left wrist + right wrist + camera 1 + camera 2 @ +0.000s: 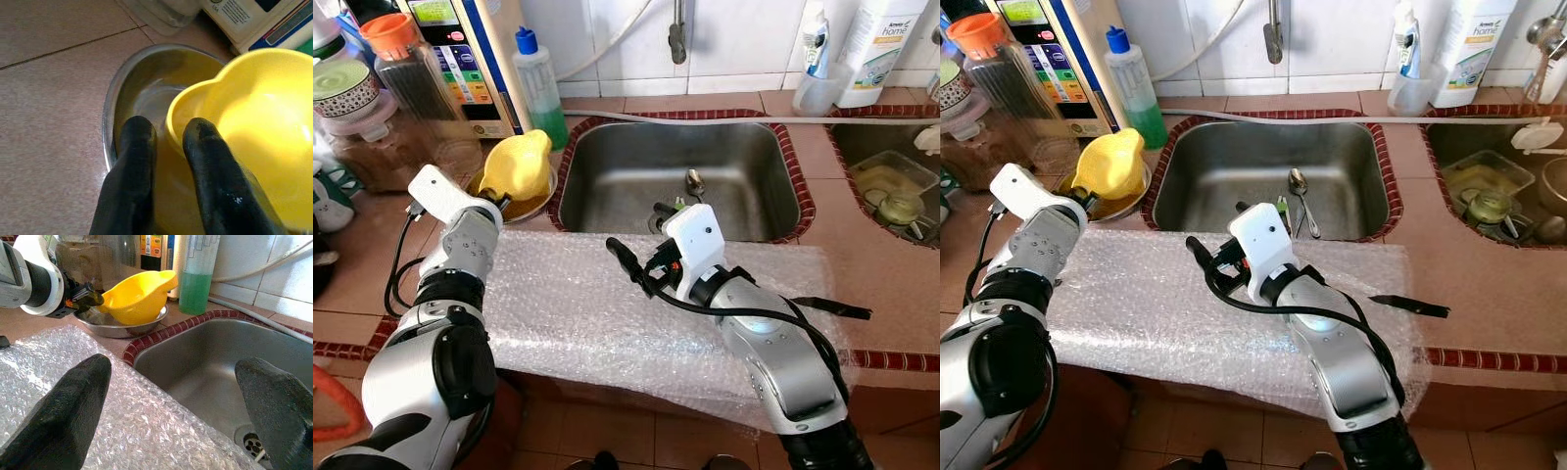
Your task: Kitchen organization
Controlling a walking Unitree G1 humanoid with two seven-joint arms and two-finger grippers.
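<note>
A yellow bowl (517,162) sits tilted inside a shallow steel bowl (546,203) on the counter, left of the sink (626,166). My left gripper (495,201) is at the yellow bowl's near rim. In the left wrist view its fingers (129,166) stand either side of that rim (182,105), open. My right gripper (636,225) hovers wide open and holds nothing. One of its fingers (73,406) is above the bubble wrap (568,294), the other (274,401) above the sink's front edge. A spoon (1298,186) lies in the sink.
A green soap bottle (538,88), a water purifier (460,49) and jars (406,69) crowd the back left. A second sink (891,186) with dishes is at the right, with a white detergent bottle (876,49) behind it. A black strip (832,306) lies on the wrap's right edge.
</note>
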